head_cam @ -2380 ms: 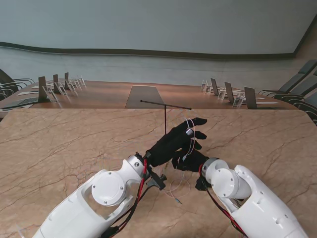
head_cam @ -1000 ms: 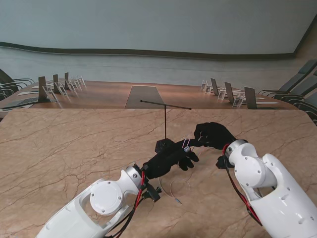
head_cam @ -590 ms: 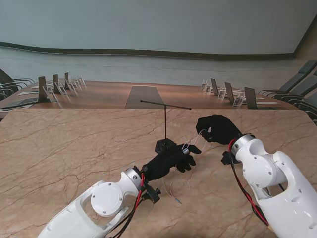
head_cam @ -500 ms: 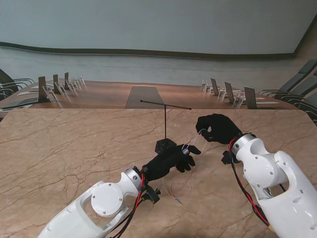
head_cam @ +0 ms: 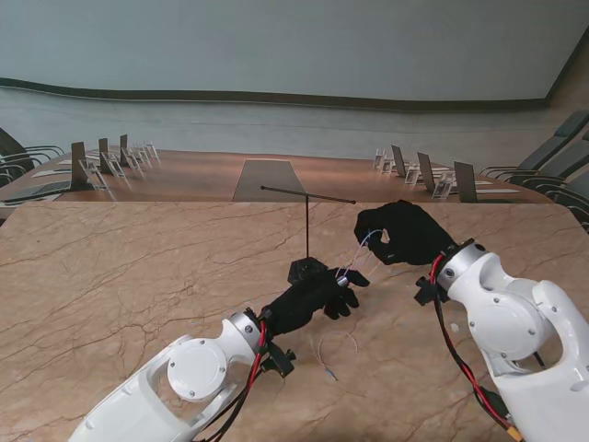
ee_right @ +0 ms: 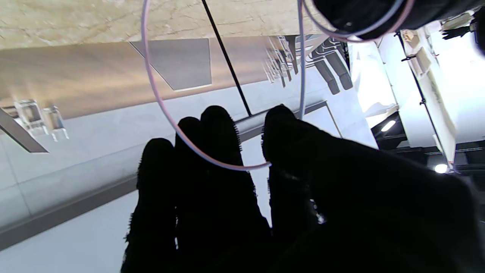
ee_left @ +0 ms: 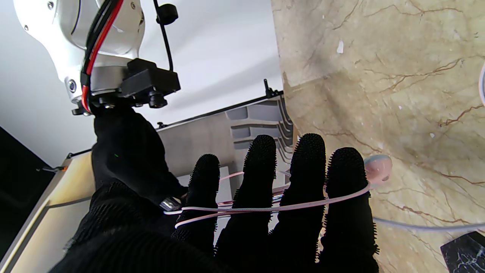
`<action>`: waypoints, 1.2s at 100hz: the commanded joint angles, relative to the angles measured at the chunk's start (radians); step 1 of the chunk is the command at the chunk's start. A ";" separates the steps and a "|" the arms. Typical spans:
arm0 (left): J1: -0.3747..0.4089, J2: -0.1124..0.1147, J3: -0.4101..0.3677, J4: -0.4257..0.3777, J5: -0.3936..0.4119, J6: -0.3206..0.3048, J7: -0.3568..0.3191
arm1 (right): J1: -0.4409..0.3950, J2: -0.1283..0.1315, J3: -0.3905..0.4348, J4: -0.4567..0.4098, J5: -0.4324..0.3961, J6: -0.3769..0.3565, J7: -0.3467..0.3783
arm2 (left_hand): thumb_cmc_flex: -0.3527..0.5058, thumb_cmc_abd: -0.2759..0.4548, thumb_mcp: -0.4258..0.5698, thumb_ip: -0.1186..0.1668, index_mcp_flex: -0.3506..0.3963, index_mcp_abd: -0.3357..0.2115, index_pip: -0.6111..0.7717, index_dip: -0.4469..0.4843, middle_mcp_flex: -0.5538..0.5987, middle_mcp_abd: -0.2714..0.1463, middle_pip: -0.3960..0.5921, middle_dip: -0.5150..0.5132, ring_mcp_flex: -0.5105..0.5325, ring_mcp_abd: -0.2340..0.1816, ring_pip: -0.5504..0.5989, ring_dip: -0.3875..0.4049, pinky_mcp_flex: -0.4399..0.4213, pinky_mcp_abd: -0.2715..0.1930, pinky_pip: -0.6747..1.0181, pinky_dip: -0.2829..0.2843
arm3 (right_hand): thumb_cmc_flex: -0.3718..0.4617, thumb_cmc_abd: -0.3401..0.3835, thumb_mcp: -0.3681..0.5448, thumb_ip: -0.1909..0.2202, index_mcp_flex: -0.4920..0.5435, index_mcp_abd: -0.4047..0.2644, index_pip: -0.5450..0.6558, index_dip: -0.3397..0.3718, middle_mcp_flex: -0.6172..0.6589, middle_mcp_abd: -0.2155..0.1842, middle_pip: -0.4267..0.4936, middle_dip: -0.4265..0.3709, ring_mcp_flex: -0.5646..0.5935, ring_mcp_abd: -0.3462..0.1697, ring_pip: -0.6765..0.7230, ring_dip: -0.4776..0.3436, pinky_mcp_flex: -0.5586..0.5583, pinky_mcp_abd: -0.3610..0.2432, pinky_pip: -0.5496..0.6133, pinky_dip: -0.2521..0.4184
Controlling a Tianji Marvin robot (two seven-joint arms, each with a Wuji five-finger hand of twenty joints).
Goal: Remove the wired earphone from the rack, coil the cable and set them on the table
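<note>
The pale pink earphone cable (ee_left: 265, 208) is wound across the outstretched fingers of my black-gloved left hand (head_cam: 313, 296). An earbud (ee_left: 377, 168) sticks out beside the outermost finger. That hand hovers low, just nearer to me than the rack's base (head_cam: 306, 270). My right hand (head_cam: 400, 232) is raised to the right of the rack and pinches a strand of cable (ee_right: 189, 144) between thumb and fingers. The strand (head_cam: 361, 253) runs in a slack curve from there to the left hand. A loose loop of cable (head_cam: 333, 348) and the plug (head_cam: 329, 373) lie on the table.
The thin black T-shaped rack (head_cam: 307, 221) stands mid-table with a bare crossbar (head_cam: 308, 194). The marble table (head_cam: 138, 276) spreads to both sides. Beyond its far edge are a wooden desk with name-card holders (head_cam: 110, 161) and chairs (head_cam: 552, 157).
My right hand has risen from beside the left wrist, drawing the cable up. My left hand has sunk nearer to me and lower, by the rack base.
</note>
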 commanded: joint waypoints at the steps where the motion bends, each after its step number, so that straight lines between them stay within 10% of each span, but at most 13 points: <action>1: 0.008 0.002 -0.005 -0.011 0.003 0.003 -0.006 | -0.015 0.001 0.006 -0.033 0.002 -0.014 -0.005 | -0.027 0.019 -0.016 -0.003 -0.007 -0.029 -0.033 -0.015 -0.002 -0.007 -0.008 -0.008 -0.019 0.017 0.029 0.025 0.011 0.037 0.042 0.022 | 0.075 0.059 0.062 0.077 0.112 -0.152 0.215 0.083 0.018 0.121 0.083 0.030 0.066 0.021 0.074 0.029 0.016 0.037 0.067 0.039; 33: 0.014 0.005 -0.013 -0.025 0.017 0.007 -0.005 | -0.053 0.014 0.037 -0.097 -0.003 -0.063 0.054 | -0.051 0.015 -0.022 -0.003 -0.014 -0.018 -0.063 -0.034 0.002 0.000 -0.009 -0.010 -0.026 0.029 0.046 0.042 0.004 0.042 0.053 0.031 | 0.031 0.211 -0.116 0.164 0.037 -0.233 0.200 0.039 0.074 0.161 0.322 0.241 0.197 0.065 0.345 0.145 0.115 0.116 0.232 0.173; 65: 0.012 0.004 -0.004 -0.033 0.017 0.011 -0.003 | -0.063 0.027 0.015 -0.098 -0.004 -0.074 0.114 | -0.080 0.013 -0.018 0.000 -0.033 -0.013 -0.095 -0.057 0.003 0.006 -0.014 -0.011 -0.030 0.038 0.046 0.047 -0.004 0.047 0.053 0.035 | 0.040 0.211 -0.207 0.067 -0.018 -0.297 0.141 -0.025 0.189 0.131 0.413 0.409 0.339 0.106 0.536 0.216 0.229 0.135 0.356 0.212; 120: 0.022 -0.006 -0.032 -0.035 0.022 0.010 0.040 | -0.141 0.024 0.059 -0.161 -0.042 -0.167 0.077 | -0.152 0.005 -0.017 0.001 -0.144 -0.008 -0.146 -0.145 -0.032 0.014 -0.067 -0.055 -0.056 0.037 0.026 0.042 -0.030 0.047 0.037 0.031 | 0.017 0.103 -0.187 -0.008 -0.102 -0.238 0.119 -0.370 0.331 0.056 0.386 0.406 0.512 0.122 0.606 0.204 0.398 0.178 0.467 0.231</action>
